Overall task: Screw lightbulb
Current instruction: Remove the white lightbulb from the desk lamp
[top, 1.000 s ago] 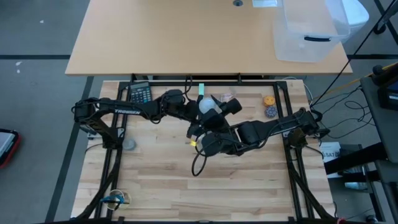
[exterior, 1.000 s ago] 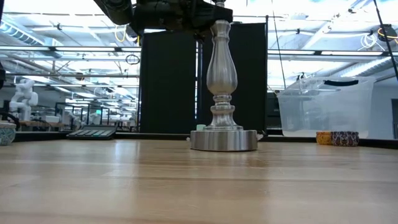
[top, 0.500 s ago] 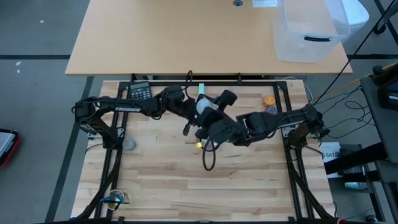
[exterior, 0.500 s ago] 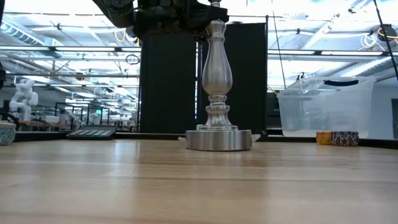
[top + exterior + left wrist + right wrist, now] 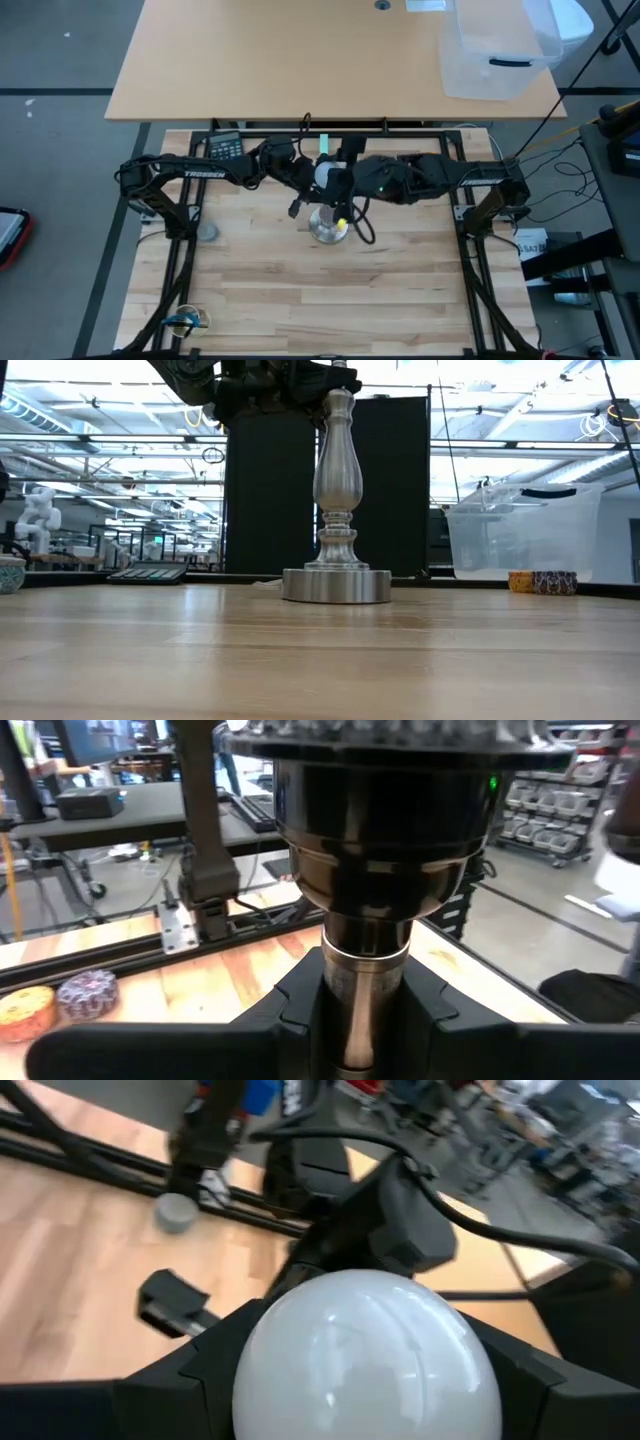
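Both grippers meet above the silver stand: the right gripper pinches the lightbulb over its top, the left gripper clamps its neck. Around the stand lies pale plank tabletop; beyond it, a calculator, a clear bin, bright shelving.

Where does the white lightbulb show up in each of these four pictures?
High view: the lightbulb is at the middle, where both arms meet above the silver stand.
Low view: not visible; only the stand rises to the dark arms at the top edge.
Left wrist view: not visible; the stand's neck is at the lower middle.
Right wrist view: lower middle, large, between that gripper's fingers.
Shared landmark: the silver stand.
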You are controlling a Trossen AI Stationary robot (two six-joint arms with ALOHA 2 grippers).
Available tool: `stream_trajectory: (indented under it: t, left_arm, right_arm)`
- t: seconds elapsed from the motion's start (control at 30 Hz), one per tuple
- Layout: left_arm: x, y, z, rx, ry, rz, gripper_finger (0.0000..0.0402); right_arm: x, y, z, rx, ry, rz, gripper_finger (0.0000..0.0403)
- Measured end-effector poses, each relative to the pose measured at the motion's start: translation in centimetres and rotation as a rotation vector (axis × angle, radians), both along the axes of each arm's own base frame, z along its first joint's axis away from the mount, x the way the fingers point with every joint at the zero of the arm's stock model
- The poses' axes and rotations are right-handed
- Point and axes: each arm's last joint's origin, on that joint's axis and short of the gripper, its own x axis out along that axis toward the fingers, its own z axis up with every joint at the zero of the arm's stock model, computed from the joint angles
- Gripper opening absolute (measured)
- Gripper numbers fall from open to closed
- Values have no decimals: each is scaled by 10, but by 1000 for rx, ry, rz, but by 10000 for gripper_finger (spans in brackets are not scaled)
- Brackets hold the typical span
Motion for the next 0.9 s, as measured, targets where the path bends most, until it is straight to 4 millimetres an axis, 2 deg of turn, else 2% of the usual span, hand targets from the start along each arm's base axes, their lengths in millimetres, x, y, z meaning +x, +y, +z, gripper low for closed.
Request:
stream_trajectory:
  t: [0.27, 0.9]
  left_arm:
    - [-3, 5, 0, -20, -3, -68, 71]
    - [-12, 26, 1, -54, -14, -155, 71]
  right_arm:
    - [0, -28, 1, 83, 32, 160, 255]
    - [1, -75, 0, 133, 45, 453, 257]
